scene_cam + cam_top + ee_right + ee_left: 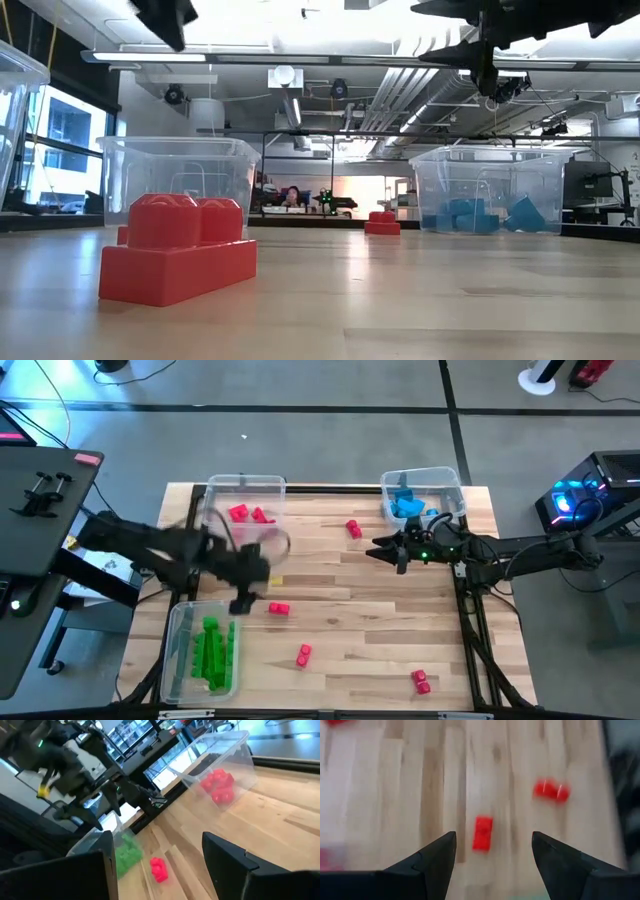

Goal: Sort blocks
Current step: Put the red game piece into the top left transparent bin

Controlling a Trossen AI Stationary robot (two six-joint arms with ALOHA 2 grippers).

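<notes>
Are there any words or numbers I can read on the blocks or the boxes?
None can be read.
Red blocks: no letters or numbers show.
Clear bins: no labels show.
Lit screen beside the table: too small to read.
Room behind the table in the low view: no sign can be read.
</notes>
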